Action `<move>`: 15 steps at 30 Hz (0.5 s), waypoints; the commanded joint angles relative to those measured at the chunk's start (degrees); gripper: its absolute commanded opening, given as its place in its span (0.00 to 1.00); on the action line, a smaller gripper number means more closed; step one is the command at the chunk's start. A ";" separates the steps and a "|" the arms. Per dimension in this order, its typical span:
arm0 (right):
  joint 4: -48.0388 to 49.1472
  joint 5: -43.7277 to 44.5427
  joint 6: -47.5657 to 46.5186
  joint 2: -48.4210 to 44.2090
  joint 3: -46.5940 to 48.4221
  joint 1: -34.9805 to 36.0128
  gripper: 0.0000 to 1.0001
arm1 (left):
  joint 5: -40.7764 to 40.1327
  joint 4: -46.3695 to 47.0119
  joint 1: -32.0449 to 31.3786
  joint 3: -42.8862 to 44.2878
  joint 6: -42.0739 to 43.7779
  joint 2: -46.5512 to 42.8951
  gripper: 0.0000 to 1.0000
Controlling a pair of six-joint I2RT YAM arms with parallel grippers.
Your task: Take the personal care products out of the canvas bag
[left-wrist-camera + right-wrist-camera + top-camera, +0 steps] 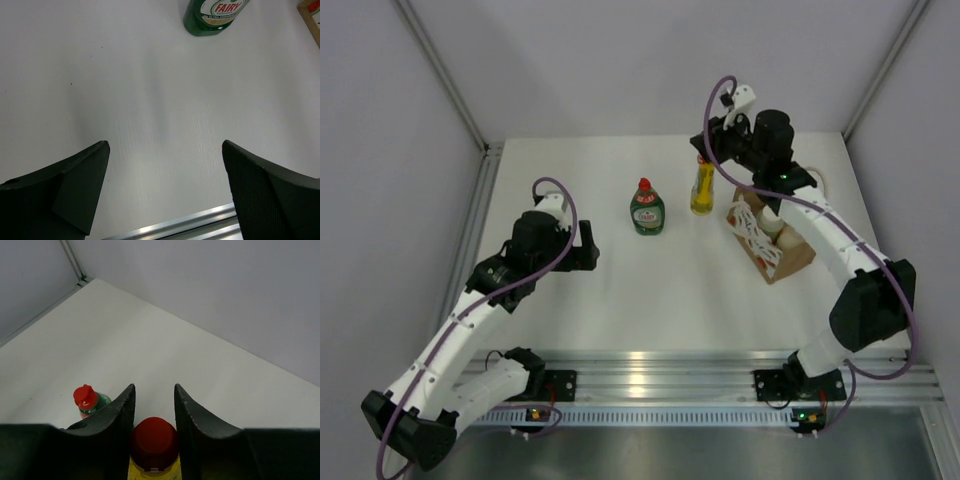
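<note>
The slim yellow bottle point(702, 193) with a red cap point(154, 439) is held above the table left of the canvas bag point(788, 258). My right gripper point(706, 158) is above it, and in the right wrist view point(154, 388) its fingers press both sides of the cap. The green bottle point(647, 209) with a red cap stands further left; it also shows in the right wrist view point(88, 402) and in the left wrist view point(212, 15). The bag holds white-topped bottles point(771, 217) between its white rope handles point(752, 238). My left gripper point(591, 250) is open and empty over bare table point(165, 146).
The white table point(670, 290) is walled by grey panels at the back and sides. An aluminium rail point(670, 375) runs along the near edge. The bag's corner point(311, 15) shows at the top right of the left wrist view.
</note>
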 commanded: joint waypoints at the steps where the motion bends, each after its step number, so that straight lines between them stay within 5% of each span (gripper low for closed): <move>1: 15.16 -1.93 -0.48 1.74 -0.06 1.66 0.00 | 0.05 2.93 -0.29 -0.30 -0.12 -1.17 0.98; 15: 23.88 1.50 -6.98 8.96 -9.64 5.96 0.00 | 0.75 3.02 -0.20 -0.38 -0.03 -1.87 0.98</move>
